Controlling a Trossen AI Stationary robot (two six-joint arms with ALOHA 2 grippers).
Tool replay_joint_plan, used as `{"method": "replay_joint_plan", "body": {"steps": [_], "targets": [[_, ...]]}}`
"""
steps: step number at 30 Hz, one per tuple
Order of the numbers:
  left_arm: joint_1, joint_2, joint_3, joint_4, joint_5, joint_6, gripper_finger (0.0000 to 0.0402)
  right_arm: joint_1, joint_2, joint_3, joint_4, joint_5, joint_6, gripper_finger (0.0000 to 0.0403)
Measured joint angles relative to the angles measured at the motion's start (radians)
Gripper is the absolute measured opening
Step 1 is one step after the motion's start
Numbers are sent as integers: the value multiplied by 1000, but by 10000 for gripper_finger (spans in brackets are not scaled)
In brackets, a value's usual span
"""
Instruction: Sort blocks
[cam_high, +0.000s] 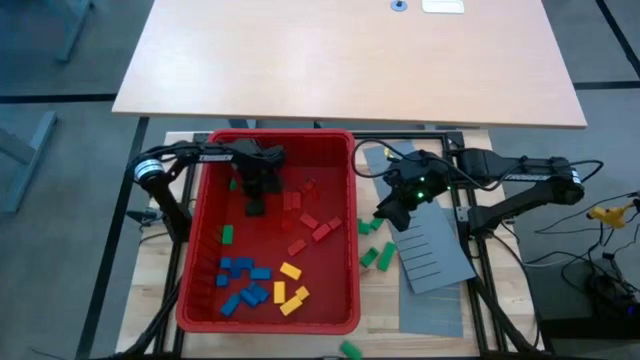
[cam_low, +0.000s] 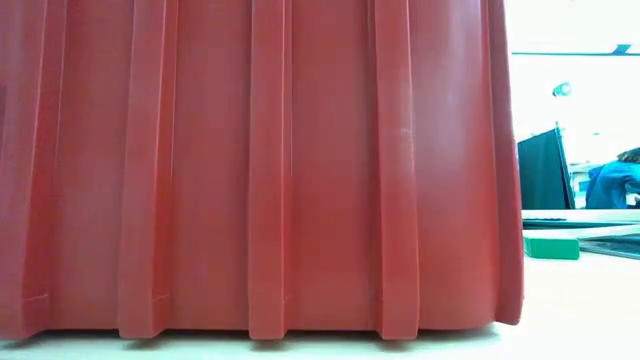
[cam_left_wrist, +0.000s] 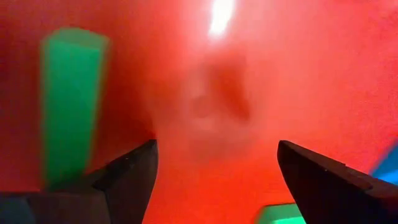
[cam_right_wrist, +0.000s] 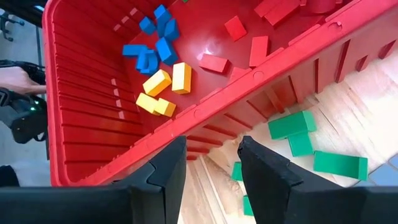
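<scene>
In the left wrist view, we see our left gripper (cam_left_wrist: 216, 171) spread wide and empty, low in the bin (cam_high: 340, 170); a green block (cam_left_wrist: 71, 99) stands lengthwise at left frame, just outside one finger. The right gripper (cam_right_wrist: 211, 163), slightly parted, waits outside.

In the low view the wall of the red bin (cam_low: 260, 170) hides nearly all the table and both arms. In the left wrist view a green block (cam_left_wrist: 69, 102) is blurred, and another green block (cam_left_wrist: 280, 214) is cut by the edge.
</scene>
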Motion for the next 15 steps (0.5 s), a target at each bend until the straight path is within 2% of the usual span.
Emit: {"method": "replay_joint_plan", "body": {"steps": [4,15], "targets": [[-7,-6,2,-56,91,-20,313,0,0,0,1,0,-7,126],[-107,-17,-1,-76,95,-29,313,4,0,0,-1,1,-14,137]]}}
